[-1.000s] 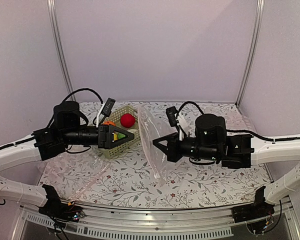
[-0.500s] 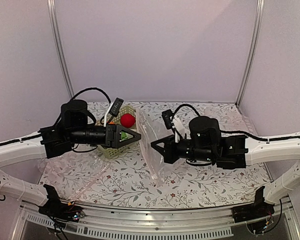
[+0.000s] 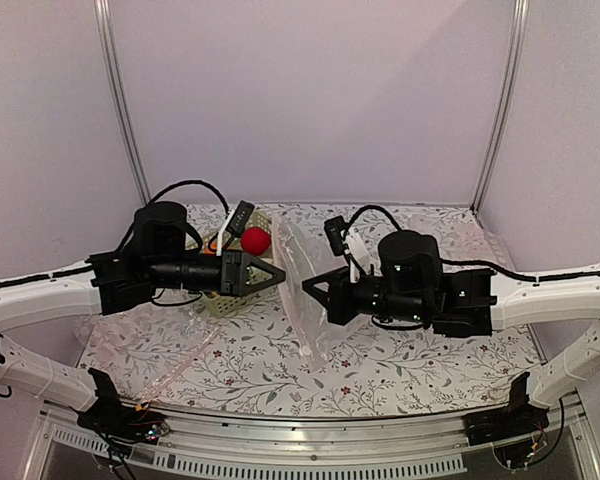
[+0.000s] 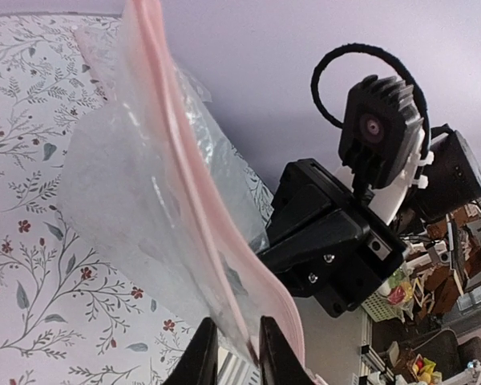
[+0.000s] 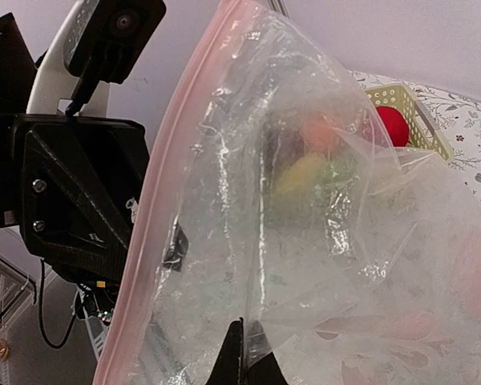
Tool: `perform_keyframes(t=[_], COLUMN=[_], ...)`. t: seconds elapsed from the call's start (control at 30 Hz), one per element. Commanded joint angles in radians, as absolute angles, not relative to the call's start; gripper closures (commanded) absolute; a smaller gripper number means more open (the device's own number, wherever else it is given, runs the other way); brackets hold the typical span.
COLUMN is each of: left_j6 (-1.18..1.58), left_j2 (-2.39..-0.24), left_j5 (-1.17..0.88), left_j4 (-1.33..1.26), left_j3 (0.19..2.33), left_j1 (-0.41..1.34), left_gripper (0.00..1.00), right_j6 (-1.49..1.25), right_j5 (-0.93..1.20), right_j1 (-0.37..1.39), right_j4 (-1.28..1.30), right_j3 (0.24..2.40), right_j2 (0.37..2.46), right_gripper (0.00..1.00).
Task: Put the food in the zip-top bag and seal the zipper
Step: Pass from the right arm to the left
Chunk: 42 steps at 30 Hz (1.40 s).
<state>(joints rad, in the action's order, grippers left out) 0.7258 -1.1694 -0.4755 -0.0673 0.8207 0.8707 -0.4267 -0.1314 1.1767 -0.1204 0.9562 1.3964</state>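
Left wrist, left end effector (image 4: 237,357) apart astride zipper (image 4: 194,184); right end effector (image 5: 242,361) clamped on zip-top bag (image 5: 305,265)

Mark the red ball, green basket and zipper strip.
red ball (image 3: 255,240), top external view, middle of ball
green basket (image 5: 391,95), right wrist view, top rim
zipper strip (image 4: 174,136), left wrist view, midway along strip

Thin, glossy, crinkled clear plastic zip-top bag (image 5: 305,241); matt floral-print table surface (image 3: 250,365); plastic lattice basket (image 5: 425,128).
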Motion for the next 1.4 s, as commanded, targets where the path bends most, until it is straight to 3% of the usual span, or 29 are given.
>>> perform_keyframes(t=[0.0, 0.27, 0.73, 1.13, 1.37], left_j6=[0.732, 0.689, 0.677, 0.689, 0.712], left_j2=[-1.177, -1.172, -1.17, -1.186, -1.18], left_j5=[-0.437, -0.274, -0.018, -0.168, -0.192], left_j4=[-0.052, 0.157, 0.336, 0.166, 0.117], left_j3=[0.842, 0.891, 0.926, 0.908, 0.889], left_j1=[0.882, 0.879, 0.877, 0.877, 0.877], left_gripper=[0.85, 0.99, 1.0, 1.0, 1.0], right_j6=[-0.41, -0.407, -0.429, -0.438, -0.432], right_j5=[-0.17, -0.238, -0.256, -0.285, -0.403], right_j1=[1.172, 1.171, 1.172, 1.171, 1.24], right_j4=[-0.117, -0.117, -0.115, -0.04, 0.212], right_j3=[0.979, 0.951, 0.908, 0.956, 1.137], right_j2=[1.401, 1.343, 1.278, 1.265, 1.309], right_gripper=[1.0, 1.0, 0.99, 0.45, 0.38])
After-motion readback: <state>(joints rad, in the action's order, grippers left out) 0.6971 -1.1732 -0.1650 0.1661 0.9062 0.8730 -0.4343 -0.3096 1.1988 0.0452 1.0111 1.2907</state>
